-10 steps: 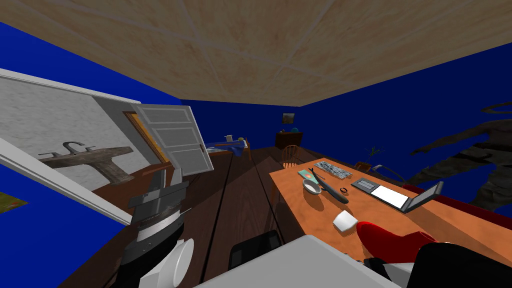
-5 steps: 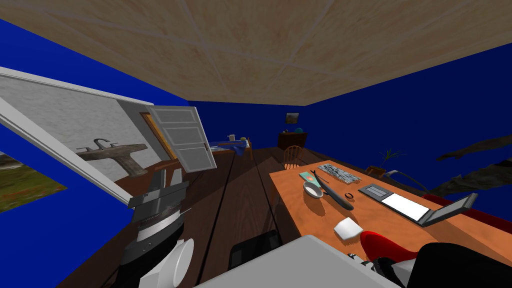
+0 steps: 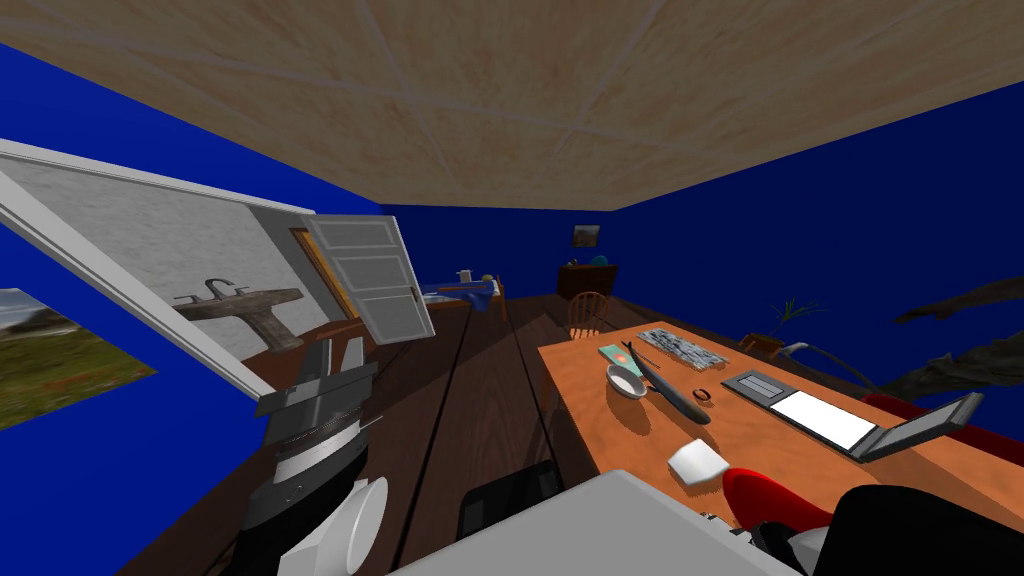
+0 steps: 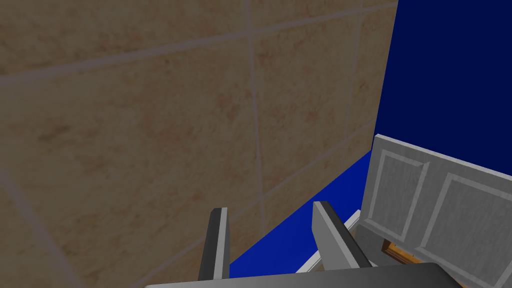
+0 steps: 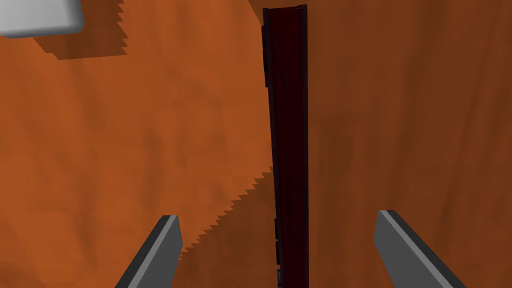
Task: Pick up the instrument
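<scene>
While the left gripper (image 4: 270, 207) is raised, fingers apart, and the right gripper (image 5: 277, 217) hangs spread over the orange table (image 3: 765, 442), astride a dark strip (image 5: 287, 125) I cannot identify, a laptop (image 3: 830, 415) lies open there. The long dark instrument (image 3: 680, 395) rests between bowl (image 3: 626, 380) and ring (image 3: 701, 394), white box (image 3: 697, 461) nearer me.

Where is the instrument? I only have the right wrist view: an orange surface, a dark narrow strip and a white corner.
Observer: In the head view a long dark instrument lies on the orange table, beside a white bowl.
Operator: Is my white corner that bowl?
Observer: More likely it is the white box, which sits nearer the robot than the instrument does.
Operator: And the other arm?
Observer: The left gripper is open and empty, raised at the robot's left.
</scene>
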Robot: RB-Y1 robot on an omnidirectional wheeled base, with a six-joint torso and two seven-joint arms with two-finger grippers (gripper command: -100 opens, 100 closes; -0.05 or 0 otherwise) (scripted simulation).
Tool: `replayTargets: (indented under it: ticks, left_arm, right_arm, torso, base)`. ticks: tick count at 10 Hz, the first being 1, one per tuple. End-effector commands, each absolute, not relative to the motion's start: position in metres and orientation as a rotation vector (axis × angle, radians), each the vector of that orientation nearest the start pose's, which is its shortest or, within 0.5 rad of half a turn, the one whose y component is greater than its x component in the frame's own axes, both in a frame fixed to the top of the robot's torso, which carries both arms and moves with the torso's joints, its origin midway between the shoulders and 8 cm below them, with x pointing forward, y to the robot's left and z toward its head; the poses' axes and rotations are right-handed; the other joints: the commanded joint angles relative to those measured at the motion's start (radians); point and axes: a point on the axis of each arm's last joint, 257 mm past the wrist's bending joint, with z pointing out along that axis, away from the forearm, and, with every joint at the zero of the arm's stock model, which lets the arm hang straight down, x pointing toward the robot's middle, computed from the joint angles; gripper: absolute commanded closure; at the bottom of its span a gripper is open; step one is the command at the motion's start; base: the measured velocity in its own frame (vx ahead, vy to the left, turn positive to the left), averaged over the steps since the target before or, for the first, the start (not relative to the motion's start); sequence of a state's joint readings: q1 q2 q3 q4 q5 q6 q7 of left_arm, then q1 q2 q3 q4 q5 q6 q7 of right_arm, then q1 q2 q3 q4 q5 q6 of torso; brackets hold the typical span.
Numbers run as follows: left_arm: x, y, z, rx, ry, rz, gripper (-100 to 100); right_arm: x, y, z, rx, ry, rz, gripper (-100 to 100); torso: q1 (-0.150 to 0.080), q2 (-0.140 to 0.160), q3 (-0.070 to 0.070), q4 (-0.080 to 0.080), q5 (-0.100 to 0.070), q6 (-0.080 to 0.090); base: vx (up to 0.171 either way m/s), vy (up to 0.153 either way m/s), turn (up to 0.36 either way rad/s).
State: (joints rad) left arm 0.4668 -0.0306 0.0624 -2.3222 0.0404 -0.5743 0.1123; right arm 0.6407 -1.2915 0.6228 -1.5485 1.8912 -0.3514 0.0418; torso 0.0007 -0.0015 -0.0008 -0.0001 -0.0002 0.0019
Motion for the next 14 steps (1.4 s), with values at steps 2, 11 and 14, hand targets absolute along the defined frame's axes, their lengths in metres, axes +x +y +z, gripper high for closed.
replayTargets:
  ticks: [2, 11, 14]
  left_arm:
    - [0.317, 0.299, 0.067, -0.608, 0.430, -1.412, 0]
    - [0.317, 0.298, 0.067, -0.608, 0.430, -1.412, 0]
    - [0.317, 0.298, 0.067, -0.608, 0.430, -1.412, 0]
  right_arm:
    - [-0.007, -0.490, -0.508, -2.162, 2.229, 0.015, -100]
    - [0.002, -0.493, -0.493, -2.167, 2.224, 0.014, 100]
    - [0.004, -0.494, -0.489, -2.168, 2.222, 0.012, 0]
  torso:
    - [0.000, 0.000, 0.000, 0.000, 0.000, 0.000]
    - [0.001, 0.002, 0.001, 0.001, 0.001, 0.000]
    - [0.001, 0.002, 0.001, 0.001, 0.000, 0.001]
  base:
    - [0.025, -0.006, 0.018]
    - [-0.003, 0.001, -0.006]
    - [-0.015, 0.004, -0.007]
